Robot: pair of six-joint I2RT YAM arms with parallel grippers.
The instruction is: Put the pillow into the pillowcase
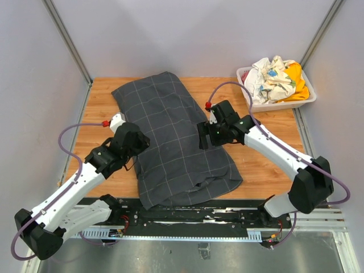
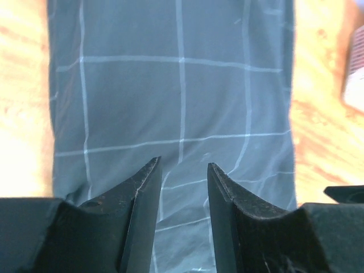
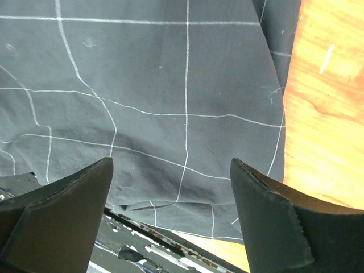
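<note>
We are counting one pillowcase (image 1: 176, 142) on one wooden surface (image 1: 267, 165). We are also counting one white bin (image 1: 284, 104). In it we are seeing one yellow cloth (image 1: 297, 79) and some white patterned cloths (image 1: 267, 79), crumpled together, so their number we cannot tell. We are counting two arms, the left arm (image 1: 74, 187) and the right arm (image 1: 278, 148), and two pincers, the left pincer (image 2: 182, 165) and the right pincer (image 3: 170, 162).

I see the dark grey checked pillowcase (image 1: 176, 142) lying diagonally across the table (image 1: 259, 173), its near end apparently rumpled.
</note>
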